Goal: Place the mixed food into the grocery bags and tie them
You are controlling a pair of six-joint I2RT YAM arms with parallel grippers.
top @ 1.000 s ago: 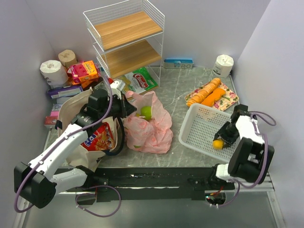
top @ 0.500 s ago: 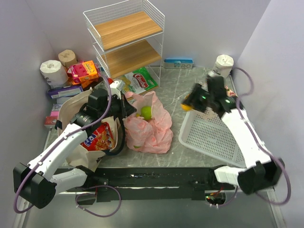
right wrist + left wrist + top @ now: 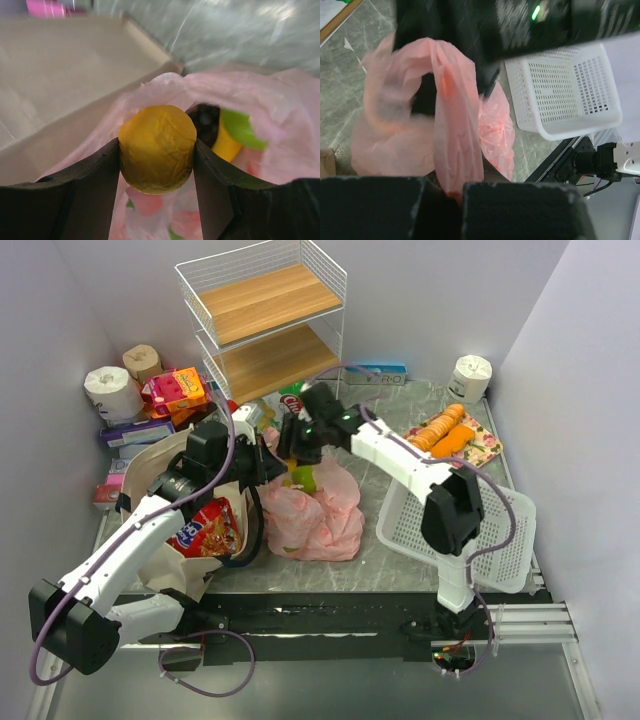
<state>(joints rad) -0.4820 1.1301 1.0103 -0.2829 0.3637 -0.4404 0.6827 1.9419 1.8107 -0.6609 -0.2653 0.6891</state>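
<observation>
The orange is yellow-orange, the plastic bag pale pink, the perforated basket white, the table grey-marbled.

A wrinkled orange is clamped between the dark fingers of the right gripper, just above the open mouth of the pink bag. The bag is thin, crumpled plastic, slumped in a heap. One fold of its film is pulled up and pinched in the left gripper. Inside it show a green apple, a yellow banana and dark grapes. Just left of the bag stands the beige tote, gaping open, a dark strap looping down its front. A red packet shows in its mouth.
</observation>
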